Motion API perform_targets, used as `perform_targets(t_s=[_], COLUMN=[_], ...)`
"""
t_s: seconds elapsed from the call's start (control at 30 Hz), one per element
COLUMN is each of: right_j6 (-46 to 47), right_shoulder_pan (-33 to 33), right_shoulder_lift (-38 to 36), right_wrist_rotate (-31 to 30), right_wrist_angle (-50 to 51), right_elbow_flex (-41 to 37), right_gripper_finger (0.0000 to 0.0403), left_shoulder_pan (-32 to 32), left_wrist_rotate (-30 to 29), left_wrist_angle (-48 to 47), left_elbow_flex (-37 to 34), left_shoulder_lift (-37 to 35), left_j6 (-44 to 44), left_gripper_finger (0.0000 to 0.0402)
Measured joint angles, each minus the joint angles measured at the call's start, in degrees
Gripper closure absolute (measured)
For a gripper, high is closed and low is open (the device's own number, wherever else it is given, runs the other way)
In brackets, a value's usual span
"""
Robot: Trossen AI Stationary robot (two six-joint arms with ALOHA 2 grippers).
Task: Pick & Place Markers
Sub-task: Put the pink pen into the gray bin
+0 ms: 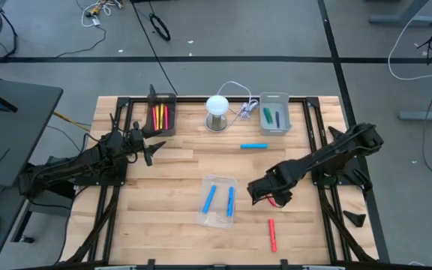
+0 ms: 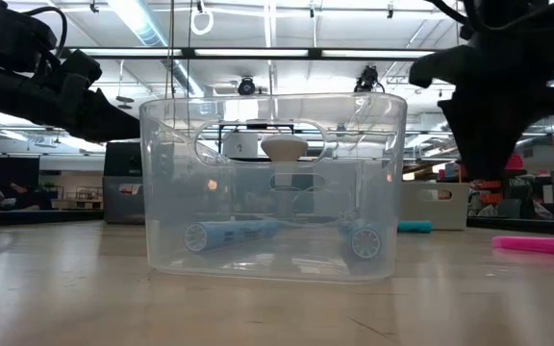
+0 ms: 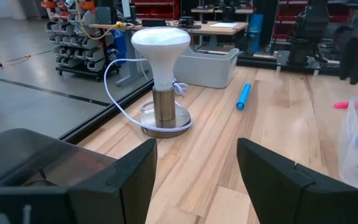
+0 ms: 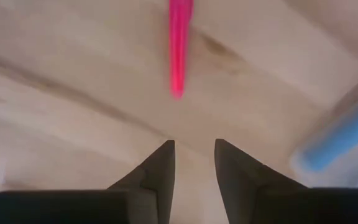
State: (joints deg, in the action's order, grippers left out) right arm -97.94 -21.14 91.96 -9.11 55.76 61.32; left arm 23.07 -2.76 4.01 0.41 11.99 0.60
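My right gripper (image 1: 261,193) hovers over the wood just right of the clear tray (image 1: 218,200), which holds two blue markers (image 1: 209,197). In the right wrist view its fingers (image 4: 194,144) stand a small gap apart with nothing between them. A red marker (image 4: 179,43) lies flat on the table ahead of them. Another red marker (image 1: 272,234) lies near the table's near edge, and a blue marker (image 1: 253,146) lies mid-table. My left gripper (image 1: 152,152) waits open near the black tray (image 1: 160,112), which holds red and yellow markers.
A lamp with a white bulb (image 1: 217,111) stands at the far middle, its cord running toward the grey tray (image 1: 274,112), which holds green markers. Bare wood lies between the trays. In the low view the clear tray (image 2: 272,183) fills the middle, with my right gripper (image 2: 489,144) to its right.
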Motion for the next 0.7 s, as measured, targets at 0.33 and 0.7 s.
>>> perform_targets(t_s=[0.33, 0.7], right_j6=[1.6, 8.5], right_shoulder_pan=[-2.0, -3.9], right_shoulder_lift=[4.5, 5.4], right_wrist_rotate=[2.6, 2.5], right_wrist_angle=[-3.2, -6.4], right_elbow_flex=[0.0, -6.7], right_gripper_finger=[0.0289, 0.0289], left_shoulder_pan=[0.0, 0.0], left_wrist_rotate=[0.0, 0.0], left_wrist_angle=[0.0, 0.0], left_elbow_flex=[0.0, 0.0], left_shoulder_lift=[0.0, 0.0], left_j6=[0.0, 0.0], left_gripper_finger=[0.0172, 0.0172])
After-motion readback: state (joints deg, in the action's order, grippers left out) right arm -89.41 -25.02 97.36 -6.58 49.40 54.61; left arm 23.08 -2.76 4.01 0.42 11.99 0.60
